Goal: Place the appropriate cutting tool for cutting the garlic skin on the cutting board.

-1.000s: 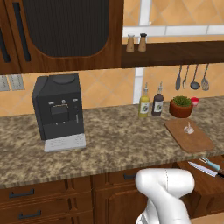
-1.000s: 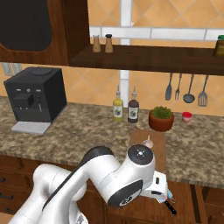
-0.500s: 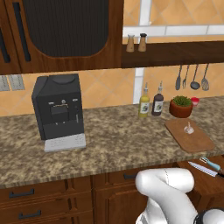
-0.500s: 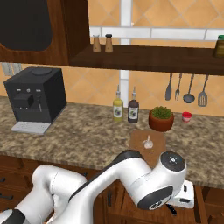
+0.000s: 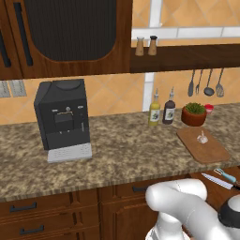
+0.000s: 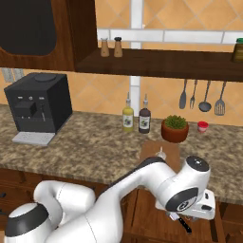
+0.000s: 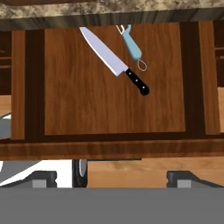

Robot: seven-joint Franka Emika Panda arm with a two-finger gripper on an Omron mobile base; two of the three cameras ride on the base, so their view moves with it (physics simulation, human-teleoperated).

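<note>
The cutting tool point(image 7: 114, 61), a long silver blade with a black handle, lies slantwise in an open wooden drawer point(image 7: 87, 109) beside a shorter teal-handled utensil point(image 7: 131, 45). My gripper point(image 7: 111, 179) hovers above the drawer, open and empty, short of the knife's handle. From the left base view the knife point(image 5: 216, 181) and teal utensil point(image 5: 226, 176) show below the counter edge at the right. The brown cutting board point(image 5: 211, 151) lies on the counter with the small whitish garlic point(image 5: 202, 138) on it. In the right base view the garlic point(image 6: 162, 154) sits on the board point(image 6: 172, 151), partly behind my arm.
A black coffee machine point(image 5: 62, 117) stands at the counter's left. Two bottles point(image 5: 161, 108), a potted plant point(image 5: 194, 114) and a small red cup point(image 5: 209, 108) line the back wall near the board. Utensils point(image 6: 201, 97) hang on the wall; shakers point(image 5: 146, 46) stand on the shelf.
My arm has swung to the right and down, bringing the hand over the open drawer. The knife, garlic and board have not moved.
</note>
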